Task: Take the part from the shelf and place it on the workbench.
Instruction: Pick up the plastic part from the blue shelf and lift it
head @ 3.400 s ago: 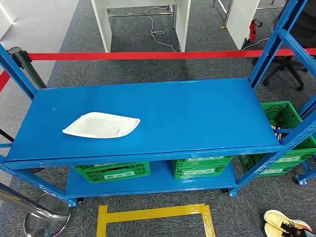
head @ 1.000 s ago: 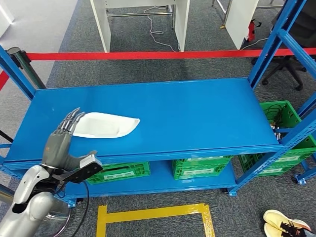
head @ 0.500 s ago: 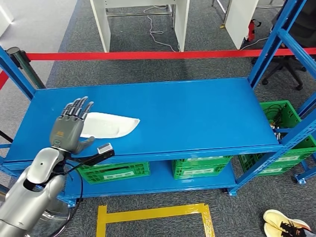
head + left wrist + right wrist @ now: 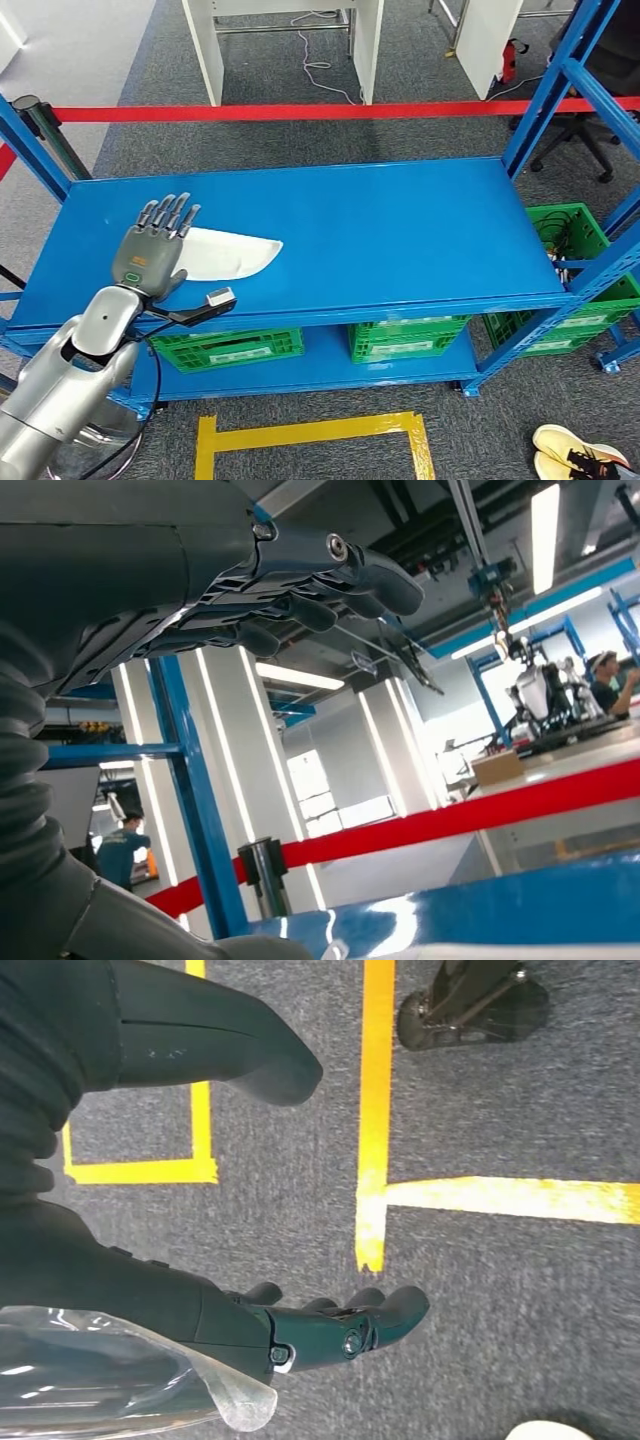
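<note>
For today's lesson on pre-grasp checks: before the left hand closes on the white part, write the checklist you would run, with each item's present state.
1. White part lies flat on the blue shelf, unobstructed: ok.
2. Left hand open, fingers spread: ok.
3. Left hand over the part's near end: ok.
4. Fingers touching the part: cannot tell, the hand hides that end.
5. Right hand empty, hanging over the carpet: ok.
6. Workbench in sight for the drop-off: cannot tell.
</note>
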Robot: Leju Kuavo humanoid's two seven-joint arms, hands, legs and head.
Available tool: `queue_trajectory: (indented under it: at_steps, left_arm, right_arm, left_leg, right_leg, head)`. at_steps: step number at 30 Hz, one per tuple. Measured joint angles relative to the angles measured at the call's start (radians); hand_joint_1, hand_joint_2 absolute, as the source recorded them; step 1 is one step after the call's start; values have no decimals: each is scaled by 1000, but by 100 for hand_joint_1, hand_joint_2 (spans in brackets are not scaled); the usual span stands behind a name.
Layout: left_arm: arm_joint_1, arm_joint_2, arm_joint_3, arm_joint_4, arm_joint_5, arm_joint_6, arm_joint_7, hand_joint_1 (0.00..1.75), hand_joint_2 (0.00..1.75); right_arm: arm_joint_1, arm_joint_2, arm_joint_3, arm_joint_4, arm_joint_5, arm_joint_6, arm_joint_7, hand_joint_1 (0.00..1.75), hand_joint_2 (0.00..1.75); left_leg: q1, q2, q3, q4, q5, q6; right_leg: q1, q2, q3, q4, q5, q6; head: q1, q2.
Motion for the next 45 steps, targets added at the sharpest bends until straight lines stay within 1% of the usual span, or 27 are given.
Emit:
queue_trajectory:
  at_steps: [4,8,14,23,32,45]
  left_arm:
    - [-7,9,-8,10,4,-18,-1,0,175]
    - [-22,37,-23,41,19,-50,-7,0,175]
    - [-29,54,-27,44,37,-58,-7,0,175]
    - [-37,83,-21,44,52,-73,-13,0,175]
    - [-37,80,-58,44,44,-86,-33,0,175]
    - [-37,70,-109,46,42,-98,-43,0,175]
  right_arm:
    - [-1,0,-5,5,8,12,-4,0,175]
    - [-20,0,-72,30,58,71,-47,0,175]
    - [-30,0,-92,41,66,85,-65,0,175]
    - [-38,1,-107,49,75,90,-70,0,175]
    - [-59,2,-127,61,99,98,-96,0,175]
    - [-72,3,-137,79,111,101,-106,0,175]
  left_leg:
    - [0,0,0,0,0,0]
    - [0,0,0,0,0,0]
    - [0,0,0,0,0,0]
    - [0,0,0,0,0,0]
    - [0,0,0,1,0,0]
    - [0,0,-1,1,0,0]
  right_leg:
    - [0,0,0,0,0,0]
    - [0,0,0,0,0,0]
    - [0,0,0,0,0,0]
    - [0,0,0,0,0,0]
    - [0,0,0,0,0,0]
    - [0,0,0,0,0,0]
  head:
    - [0,0]
    - [0,0]
    - [0,0]
    - [0,0]
    - [0,0]
    - [0,0]
